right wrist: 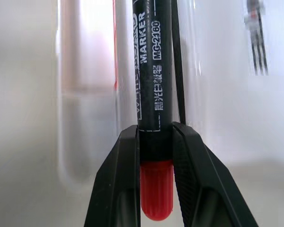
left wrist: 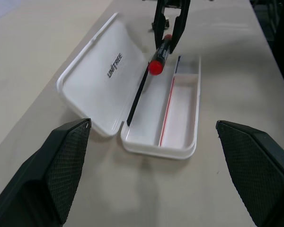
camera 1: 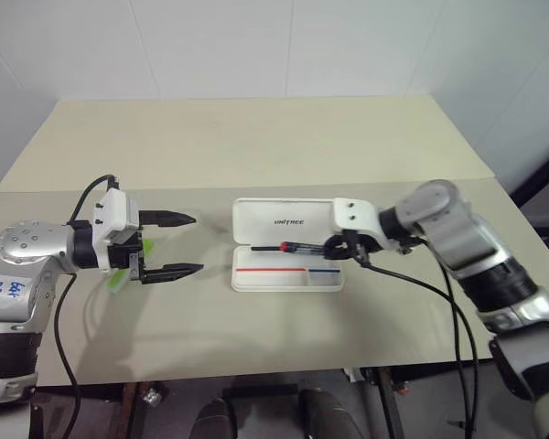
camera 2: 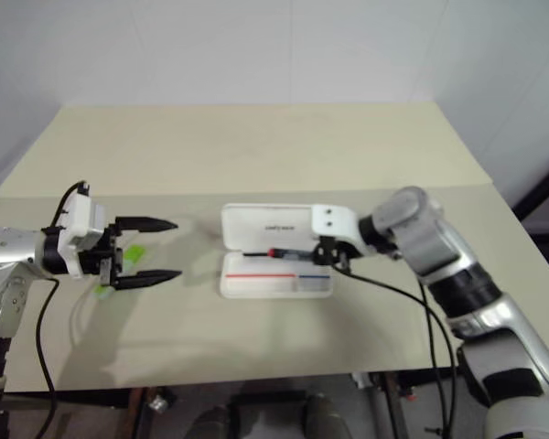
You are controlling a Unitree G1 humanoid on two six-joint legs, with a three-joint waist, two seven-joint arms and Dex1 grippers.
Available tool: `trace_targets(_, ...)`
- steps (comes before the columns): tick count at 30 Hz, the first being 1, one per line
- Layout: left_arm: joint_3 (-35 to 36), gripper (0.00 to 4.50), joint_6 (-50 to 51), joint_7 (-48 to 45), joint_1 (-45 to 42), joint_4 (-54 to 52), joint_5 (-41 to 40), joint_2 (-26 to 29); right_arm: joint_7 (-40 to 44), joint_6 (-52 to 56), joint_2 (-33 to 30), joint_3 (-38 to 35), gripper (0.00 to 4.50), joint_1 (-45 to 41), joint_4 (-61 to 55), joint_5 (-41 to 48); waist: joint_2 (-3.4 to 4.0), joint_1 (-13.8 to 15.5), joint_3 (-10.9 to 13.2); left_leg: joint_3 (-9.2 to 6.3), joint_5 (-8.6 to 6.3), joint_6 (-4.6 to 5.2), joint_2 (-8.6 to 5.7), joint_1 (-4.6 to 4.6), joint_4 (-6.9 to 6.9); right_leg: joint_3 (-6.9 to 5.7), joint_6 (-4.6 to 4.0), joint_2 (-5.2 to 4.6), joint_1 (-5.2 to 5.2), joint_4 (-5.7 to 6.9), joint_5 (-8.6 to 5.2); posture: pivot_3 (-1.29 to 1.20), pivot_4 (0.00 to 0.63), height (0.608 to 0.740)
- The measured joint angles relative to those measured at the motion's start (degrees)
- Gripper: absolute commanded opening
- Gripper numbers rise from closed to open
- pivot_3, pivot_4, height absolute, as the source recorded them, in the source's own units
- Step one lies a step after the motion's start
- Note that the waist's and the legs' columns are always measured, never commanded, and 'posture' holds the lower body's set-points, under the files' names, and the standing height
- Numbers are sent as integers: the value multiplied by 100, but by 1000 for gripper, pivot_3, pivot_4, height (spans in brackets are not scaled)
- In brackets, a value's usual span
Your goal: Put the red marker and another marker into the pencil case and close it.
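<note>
The white pencil case (camera 1: 297,281) lies open at mid-table, its lid (left wrist: 102,75) flat with the logo showing. My right gripper (camera 1: 337,247) is shut on the red marker (camera 1: 288,246) near one red end. It holds the marker roughly level just above the case, along the hinge side of the tray. The right wrist view shows both fingers (right wrist: 125,179) clamped on the black barrel (right wrist: 154,71). My left gripper (camera 1: 198,243) hangs open and empty to the left of the case. The green highlighter (camera 1: 117,280) lies on the table beneath it, partly hidden.
The beige table (camera 1: 256,137) stretches far behind the case, with a seam running across it. Its front edge is close below the case. Black cables trail from both wrists over the front part of the table.
</note>
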Motion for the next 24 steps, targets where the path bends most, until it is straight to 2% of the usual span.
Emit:
trace_targets(3, 107, 4500, 7, 99, 186, -118, -2, 19, -49, -325, 356, 175, 592, -180, 407, -135, 0, -2, 0, 1, 0, 0, 0, -2, 0, 0, -3, 0, -6, 10, -2, 0, 150, 740)
trace_targets(12, 469, 4500, 156, 375, 735, -661, -36, 40, -37, -782, 643, 183, 592, -260, 1184, -388, -2, -6, -1, 1, 1, -2, 0, 4, 4, 0, -4, 0, -5, 24, -3, 0, 150, 740)
trace_targets(17, 513, 4500, 215, 472, 775, -751, -57, 40, -13, -964, 735, 183, 2341, -341, 1445, -490, -2, -22, -1, 1, 1, -2, 0, 4, 2, 0, -5, 1, -6, 24, -3, 0, 150, 740)
trace_targets(20, 539, 4500, 223, 493, 785, -769, -59, 40, -6, -1008, 790, 108, 3122, -495, 1466, -493, -10, -117, -6, 1, 3, -4, 1, 7, 7, 0, -4, 1, -4, 33, -2, 0, 150, 740)
trace_targets(24, 539, 4500, 227, 534, 785, -849, -84, 39, -6, -976, 873, 100, 3122, -516, 1473, -477, -11, -162, -7, 0, 4, -5, 1, 8, 3, 1, -4, 2, -5, 35, -2, 0, 150, 740)
